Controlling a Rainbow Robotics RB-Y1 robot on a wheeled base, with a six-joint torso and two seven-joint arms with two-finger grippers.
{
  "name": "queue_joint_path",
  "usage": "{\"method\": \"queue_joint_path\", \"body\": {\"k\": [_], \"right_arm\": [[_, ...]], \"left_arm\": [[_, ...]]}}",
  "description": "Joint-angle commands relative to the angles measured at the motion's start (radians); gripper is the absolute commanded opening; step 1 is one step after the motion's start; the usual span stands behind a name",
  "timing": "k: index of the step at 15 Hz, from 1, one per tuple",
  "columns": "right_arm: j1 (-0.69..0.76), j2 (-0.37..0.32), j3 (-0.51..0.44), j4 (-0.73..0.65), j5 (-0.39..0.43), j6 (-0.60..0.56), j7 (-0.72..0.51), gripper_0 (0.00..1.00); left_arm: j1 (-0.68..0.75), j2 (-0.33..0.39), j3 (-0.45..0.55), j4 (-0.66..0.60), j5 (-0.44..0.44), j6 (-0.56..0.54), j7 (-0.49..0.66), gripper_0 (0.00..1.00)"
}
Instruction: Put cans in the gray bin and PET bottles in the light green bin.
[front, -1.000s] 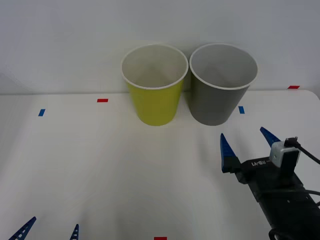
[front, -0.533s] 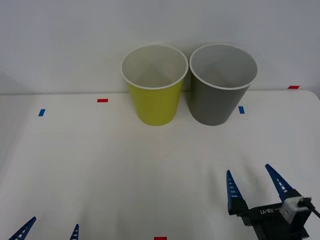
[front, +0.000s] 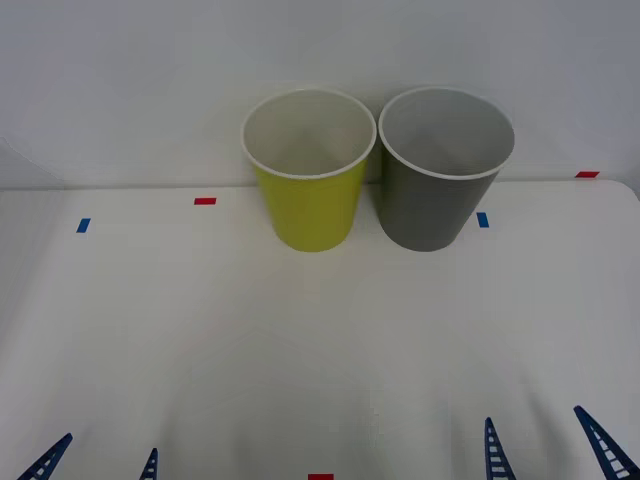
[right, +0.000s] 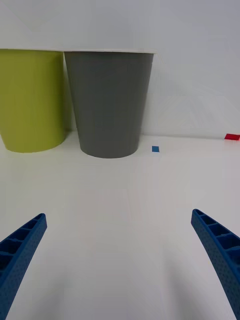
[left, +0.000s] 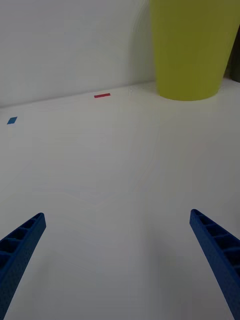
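Right pincer (front: 548, 450) spread, empty | left pincer (front: 100, 460) spread | gray bin (front: 435, 200) upright, tapered

Left gripper (front: 100, 462), right gripper (front: 545, 448), blue ribbed tapered fingers (right: 220, 255), hollow cells

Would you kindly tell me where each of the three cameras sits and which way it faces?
Front view: above the arms, looking forward and down at the table, both bins, left gripper and right gripper at the near edge.
Right wrist view: low over the table, facing the gray bin; open right gripper.
Left wrist view: low, facing the light green bin; open left gripper.
The two wrist views share the light green bin.
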Motion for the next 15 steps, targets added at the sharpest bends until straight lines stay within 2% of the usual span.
{"method": "queue_joint_path", "body": {"k": [1,3,15], "right_arm": [[0.030,0.002,-0.005,0.015,-0.023,-0.025,-0.005,1.00],[0.027,0.002,-0.005,0.045,-0.045,-0.041,-0.010,1.00],[0.027,0.000,-0.008,0.047,-0.045,-0.041,-0.010,1.00]], "left_arm": [[0.000,0.000,0.000,0.000,0.000,0.000,0.000,1.00],[0.000,0.000,0.000,0.000,0.000,0.000,0.000,1.00],[0.000,0.000,0.000,0.000,0.000,0.000,0.000,1.00]]}}
